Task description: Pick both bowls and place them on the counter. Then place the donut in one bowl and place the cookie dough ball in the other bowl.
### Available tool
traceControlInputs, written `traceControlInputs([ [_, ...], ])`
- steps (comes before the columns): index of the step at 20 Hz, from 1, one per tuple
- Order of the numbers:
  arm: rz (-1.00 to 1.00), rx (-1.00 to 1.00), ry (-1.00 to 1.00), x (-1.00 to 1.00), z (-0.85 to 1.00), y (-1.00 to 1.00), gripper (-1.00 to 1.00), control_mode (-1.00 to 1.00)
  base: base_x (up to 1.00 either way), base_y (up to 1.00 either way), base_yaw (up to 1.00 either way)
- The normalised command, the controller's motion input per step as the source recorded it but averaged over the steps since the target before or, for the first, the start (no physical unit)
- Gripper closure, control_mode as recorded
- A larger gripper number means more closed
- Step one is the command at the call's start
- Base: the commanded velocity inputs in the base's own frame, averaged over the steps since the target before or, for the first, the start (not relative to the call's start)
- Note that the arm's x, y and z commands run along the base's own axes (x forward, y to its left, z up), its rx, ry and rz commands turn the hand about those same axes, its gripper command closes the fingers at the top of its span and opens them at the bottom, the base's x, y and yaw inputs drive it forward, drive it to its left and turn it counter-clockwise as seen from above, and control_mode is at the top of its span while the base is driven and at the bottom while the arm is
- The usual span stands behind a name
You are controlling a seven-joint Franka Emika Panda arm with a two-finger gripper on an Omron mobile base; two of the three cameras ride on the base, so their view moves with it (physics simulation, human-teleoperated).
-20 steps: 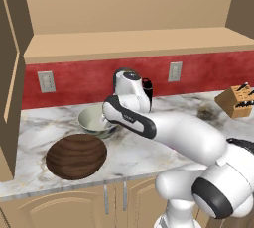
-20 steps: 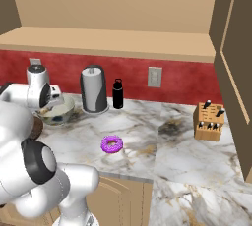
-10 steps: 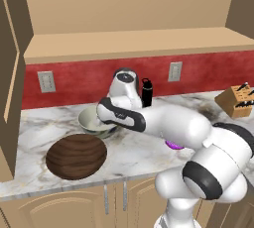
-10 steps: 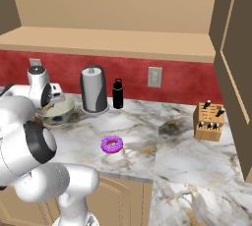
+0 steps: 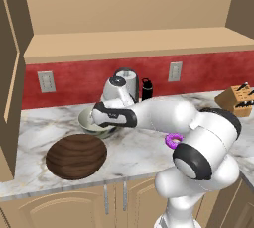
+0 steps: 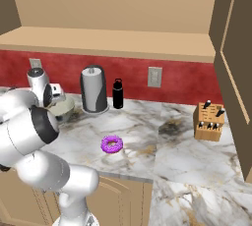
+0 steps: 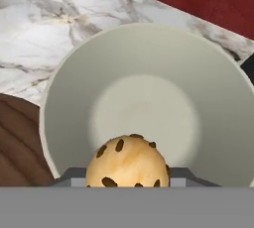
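Observation:
My gripper [image 7: 126, 175] is shut on the cookie dough ball [image 7: 127, 161], a tan ball with dark specks, just above the inside of the pale grey-green ceramic bowl [image 7: 74, 73]. That bowl [image 5: 87, 121] stands on the marble counter [image 5: 134, 150] near the red back wall, with my gripper [image 5: 97, 118] over it. The dark brown wooden bowl [image 5: 77, 155] sits in front of it, near the counter's edge, and shows at the left in the hand view [image 7: 15, 142]. The purple donut [image 6: 111, 144] lies bare on the counter to the right.
A grey canister [image 6: 94, 90] and a black bottle [image 6: 117, 94] stand against the back wall right of the ceramic bowl [image 6: 66, 107]. A knife block [image 6: 209, 121] is at the far right. A shelf hangs low over the counter.
The hand has shifted left with the cookie dough ball and now hangs over the ceramic bowl. The arm's elbow has risen. Bowls and donut have not moved.

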Motion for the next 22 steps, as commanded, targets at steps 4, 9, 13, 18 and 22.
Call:
traceControlInputs([
  [4,-0.06,0.0,0.0,0.29,-0.18,0.07,1.0,-1.0,0.0,0.0,0.0],
  [9,-0.03,0.0,0.0,0.3,-0.13,0.11,1.0,-1.0,0.0,0.0,0.0],
  [13,-0.01,0.0,0.0,0.29,-0.11,0.09,1.0,-1.0,0.0,0.0,0.0],
  [18,-0.01,0.0,0.03,0.25,-0.22,0.09,1.0,-1.0,0.0,0.0,0.0],
  [22,0.0,0.0,0.02,0.24,-0.2,0.07,1.0,-1.0,0.0,0.0,0.0],
])
